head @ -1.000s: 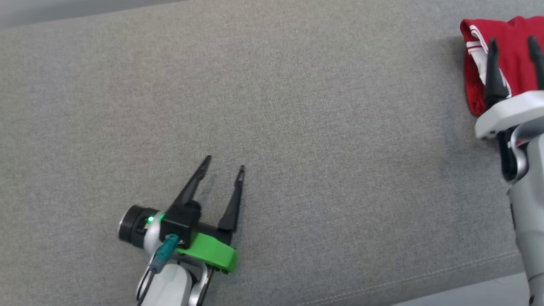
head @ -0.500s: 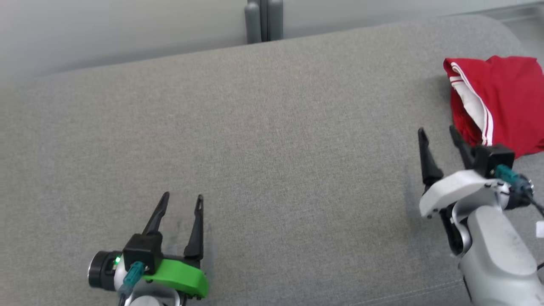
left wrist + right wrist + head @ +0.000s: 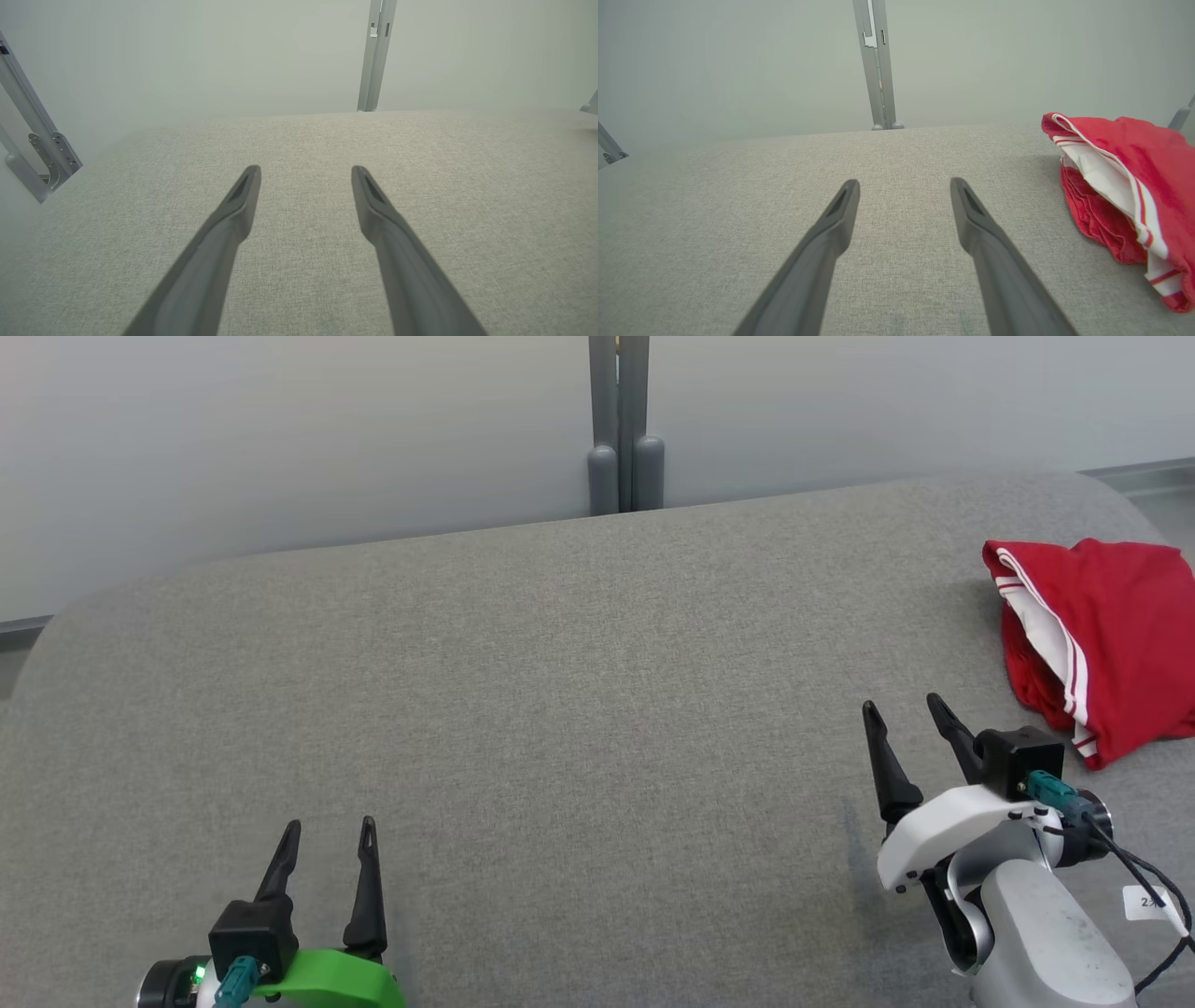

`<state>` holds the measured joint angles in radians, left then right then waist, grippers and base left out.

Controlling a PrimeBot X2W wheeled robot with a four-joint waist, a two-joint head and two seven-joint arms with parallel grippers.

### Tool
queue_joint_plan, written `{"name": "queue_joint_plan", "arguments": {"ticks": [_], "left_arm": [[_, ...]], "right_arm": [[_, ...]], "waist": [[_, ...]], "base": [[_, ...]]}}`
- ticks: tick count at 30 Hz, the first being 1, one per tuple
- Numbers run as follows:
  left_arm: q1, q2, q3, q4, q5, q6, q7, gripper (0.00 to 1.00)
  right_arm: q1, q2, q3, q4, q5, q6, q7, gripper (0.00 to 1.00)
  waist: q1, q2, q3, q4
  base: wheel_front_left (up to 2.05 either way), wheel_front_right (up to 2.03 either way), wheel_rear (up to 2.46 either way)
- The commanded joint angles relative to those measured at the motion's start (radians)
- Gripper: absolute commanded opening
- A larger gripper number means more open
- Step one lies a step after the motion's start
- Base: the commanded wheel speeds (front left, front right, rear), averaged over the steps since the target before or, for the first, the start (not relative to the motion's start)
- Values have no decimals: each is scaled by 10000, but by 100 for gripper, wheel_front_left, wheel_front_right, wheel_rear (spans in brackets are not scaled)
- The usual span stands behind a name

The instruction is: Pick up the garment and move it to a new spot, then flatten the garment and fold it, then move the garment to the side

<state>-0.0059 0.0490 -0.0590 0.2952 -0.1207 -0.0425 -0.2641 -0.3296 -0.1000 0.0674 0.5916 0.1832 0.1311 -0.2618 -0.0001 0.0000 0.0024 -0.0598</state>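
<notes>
L tool (image 3: 331, 822), R tool (image 3: 902, 703) both released, empty, above grey bench (image 3: 560, 709). Red garment (image 3: 1111, 625) bunched near R tool, not touching.

On my remote screens, a grey table (image 3: 579, 709) covered in woven fabric, its far corners rounded, runs wide under the left tool (image 3: 331, 821) and the right tool (image 3: 902, 703). One item lies directly on the cloth: a red garment (image 3: 1120, 625) with white trim and thin stripes. It sits loosely folded, just right of the right tool and a little ahead of its tips, and well apart from the left tool.
</notes>
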Motion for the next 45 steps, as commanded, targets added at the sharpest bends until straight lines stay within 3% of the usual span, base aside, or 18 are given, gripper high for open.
{"name": "queue_joint_plan", "arguments": {"ticks": [1,16,32,45], "left_arm": [[155,39,70,20,46,32,11,100],[534,39,448,178,94,-86,11,100],[-353,39,980,619,283,-167,11,100],[-561,39,1014,777,235,-79,11,100]], "right_arm": [[185,21,0,-56,1,-10,-35,100],[1106,215,-129,-289,-367,-10,-36,100],[1114,261,-314,-1210,-938,-10,-36,100],[1025,226,-140,-1207,-1112,-10,-36,100]], "waist": [[1,0,-195,221],[1,0,-561,665],[1,0,-94,462],[1,0,-3,415]], "base": [[0,0,0],[0,0,0],[0,0,0],[0,0,0]]}}
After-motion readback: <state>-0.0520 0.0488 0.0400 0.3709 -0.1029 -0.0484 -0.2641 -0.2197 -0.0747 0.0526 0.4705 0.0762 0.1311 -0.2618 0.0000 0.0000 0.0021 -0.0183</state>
